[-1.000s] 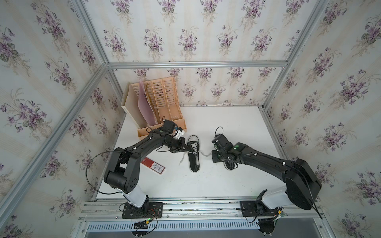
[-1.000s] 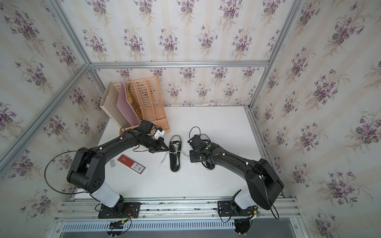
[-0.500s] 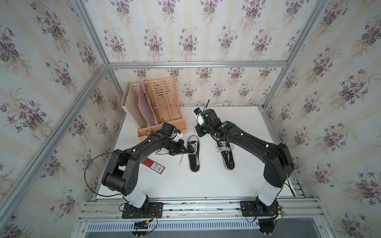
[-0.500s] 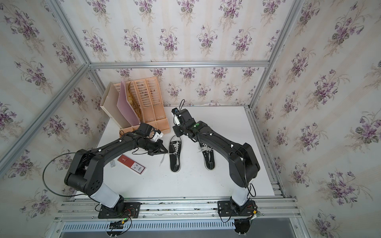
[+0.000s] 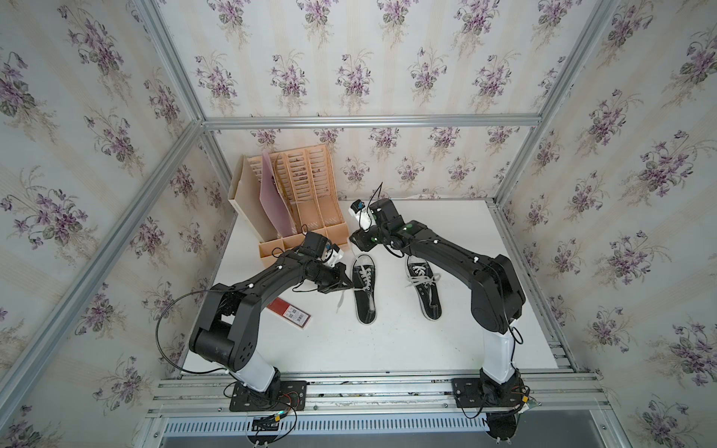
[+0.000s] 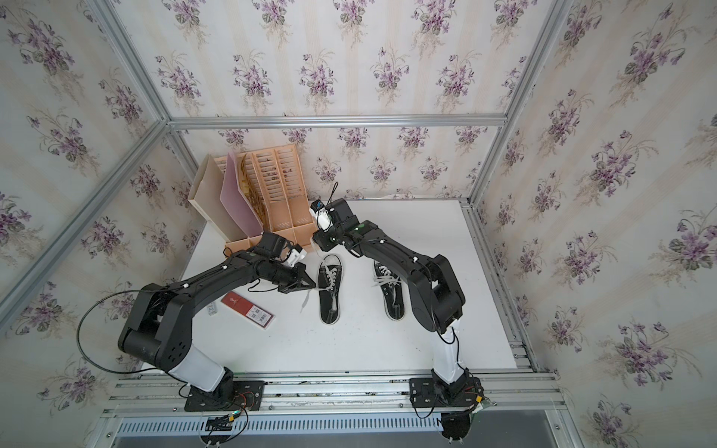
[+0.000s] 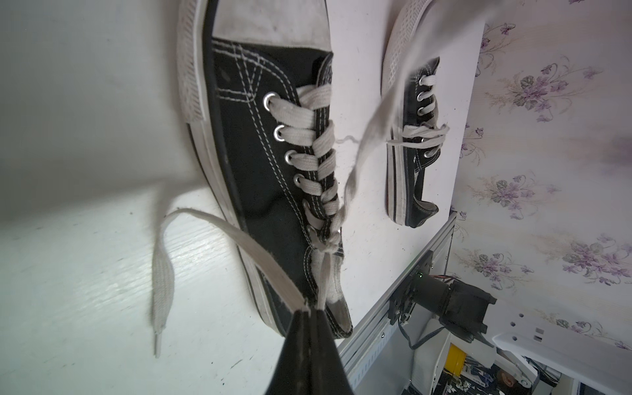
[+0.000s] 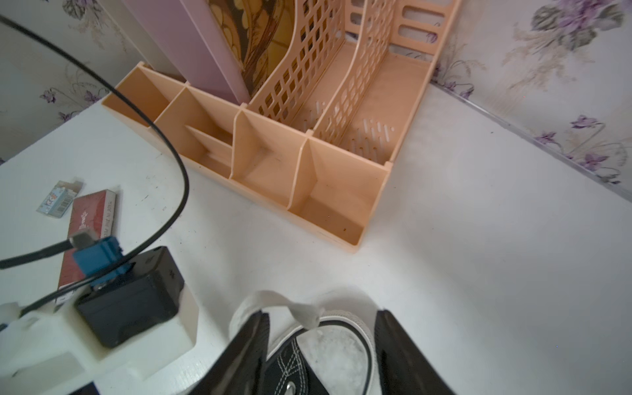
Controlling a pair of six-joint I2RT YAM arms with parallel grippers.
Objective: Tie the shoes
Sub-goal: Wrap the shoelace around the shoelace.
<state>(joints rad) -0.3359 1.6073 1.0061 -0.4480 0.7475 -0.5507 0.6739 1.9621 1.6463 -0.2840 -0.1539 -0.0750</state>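
I read the left gripper as clenched on a flat white-grey lace of the black canvas sneaker nearest the peach plastic file organizer. The right gripper stands released, jaws wide apart over that sneaker's white toe cap, with a lace end resting against one finger. The second sneaker lies farther from the organizer.

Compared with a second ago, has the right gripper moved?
Yes. The right gripper left the right-hand shoe and swung toward the peach file organizer, now over the other shoe's toe.
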